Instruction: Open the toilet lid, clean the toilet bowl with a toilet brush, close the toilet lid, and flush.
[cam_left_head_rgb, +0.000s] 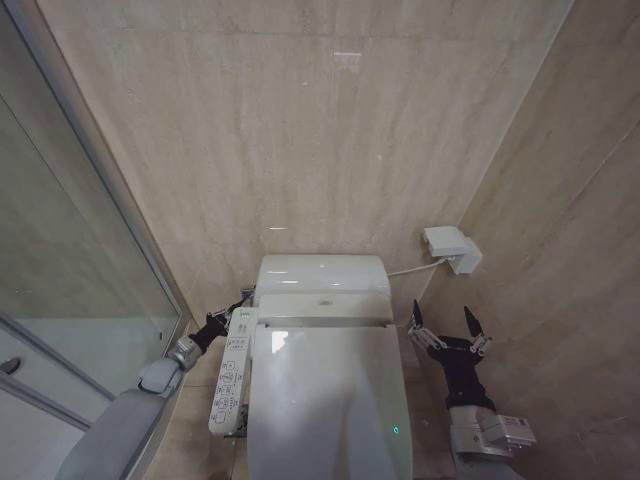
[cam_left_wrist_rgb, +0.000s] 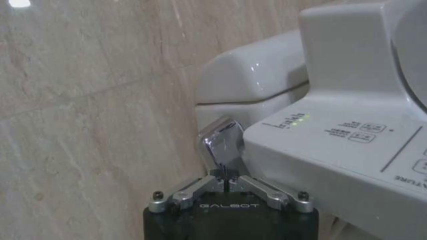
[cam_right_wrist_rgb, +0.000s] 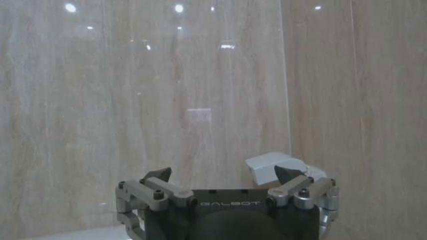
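At left of frame, left gripper (cam_left_wrist_rgb: 227, 181), fingers together, meets the chrome flush lever (cam_left_wrist_rgb: 221, 145) beside the tank. Centre: toilet lid (cam_left_head_rgb: 330, 400) down. Right: right gripper (cam_left_head_rgb: 447, 328) idle, spread. Flushing stage; lever needs pressing.

The toilet lid (cam_left_head_rgb: 330, 400) lies closed at lower centre; the right gripper (cam_left_head_rgb: 447, 330) hovers spread at lower right.
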